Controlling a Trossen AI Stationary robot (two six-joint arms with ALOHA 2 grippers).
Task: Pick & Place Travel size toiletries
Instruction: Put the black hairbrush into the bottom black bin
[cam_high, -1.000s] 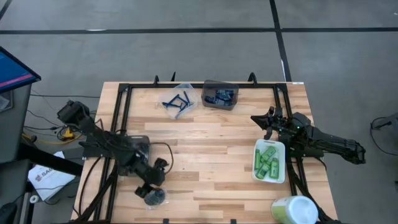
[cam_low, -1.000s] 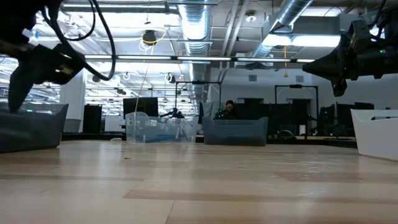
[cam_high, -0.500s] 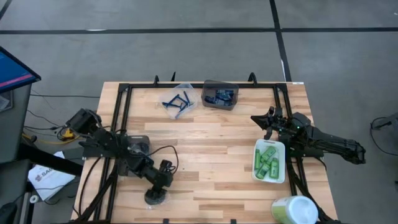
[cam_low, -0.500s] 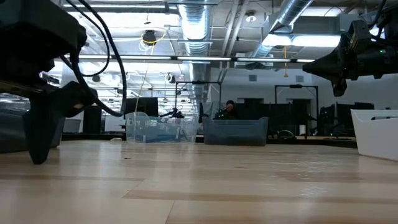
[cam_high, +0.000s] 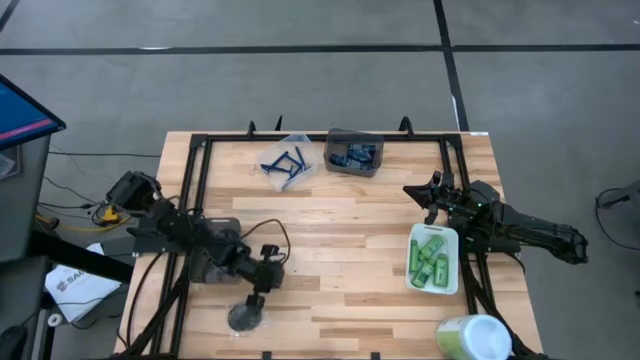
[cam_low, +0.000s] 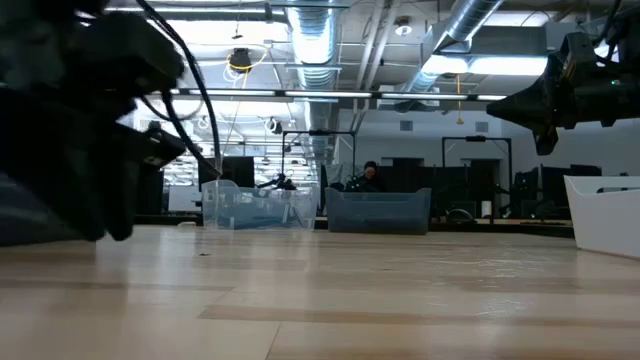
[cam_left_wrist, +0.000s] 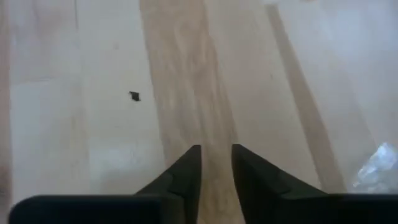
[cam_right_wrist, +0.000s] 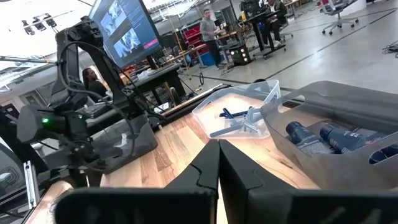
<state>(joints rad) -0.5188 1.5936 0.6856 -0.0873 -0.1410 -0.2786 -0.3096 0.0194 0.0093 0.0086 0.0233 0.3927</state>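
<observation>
The white tray (cam_high: 434, 234) at four o'clock holds green mini bottles (cam_high: 431, 259), long axes toward twelve. Left gripper (cam_high: 259, 296), at seven o'clock, stands narrowly parted and empty; right gripper (cam_high: 424, 193) is closed.

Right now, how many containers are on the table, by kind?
clear bin: 1
grey bins: 2
white tray: 1
tub: 1
Total: 5
</observation>
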